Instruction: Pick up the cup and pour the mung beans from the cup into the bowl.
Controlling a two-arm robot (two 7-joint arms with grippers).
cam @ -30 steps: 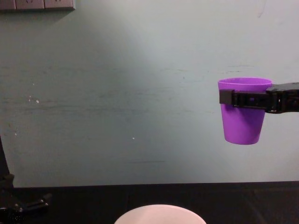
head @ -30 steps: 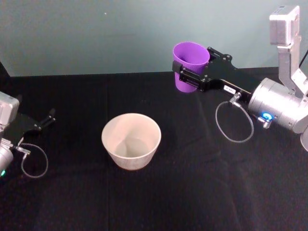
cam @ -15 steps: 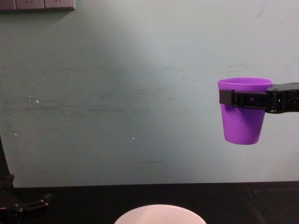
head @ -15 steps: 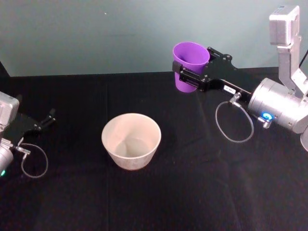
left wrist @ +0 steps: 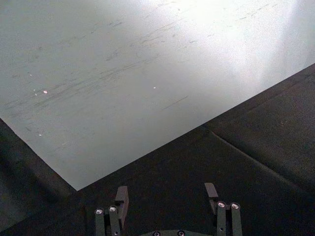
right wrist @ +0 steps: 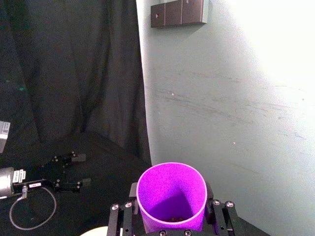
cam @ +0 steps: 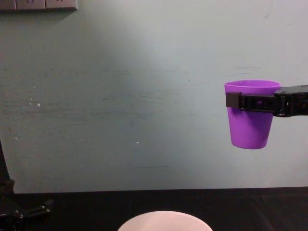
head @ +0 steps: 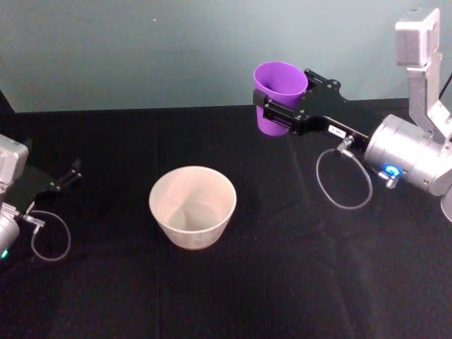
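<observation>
**Status: cup held aloft in my right gripper, upright, not over the bowl**

Left side. My left gripper (head: 62,179) lies low over the black-draped table (head: 282,275) at its left edge, forearm roughly level, fingers pointing forward and slightly inward toward the pale green wall (head: 141,49). In the left wrist view the left gripper (left wrist: 167,194) has its two fingers spread apart with bare cloth between them; it grasps nothing. A thin cable loop (head: 49,236) hangs from that wrist onto the cloth. The chest view catches the same gripper (cam: 26,211) at the lower left corner.

Centre. The bowl (head: 192,227) stands upright on the cloth, left of the cup and nearer to me, well apart from both grippers. Its pale rim (cam: 165,215) shows at the bottom edge of the chest view.

Right side. My right arm reaches in from the right, forearm roughly level and angled forward and inward. The right gripper (head: 281,113) is clamped on the cup (head: 280,79), one finger on each side just below the rolled rim. The cup (cam: 250,130) hangs upright, well above the table, level-rimmed, and right of the bowl. In the right wrist view the cup (right wrist: 171,194) sits between the fingers of the right gripper (right wrist: 170,225), mouth open to the camera, with a few small dark grains (right wrist: 173,219) at its bottom.
</observation>
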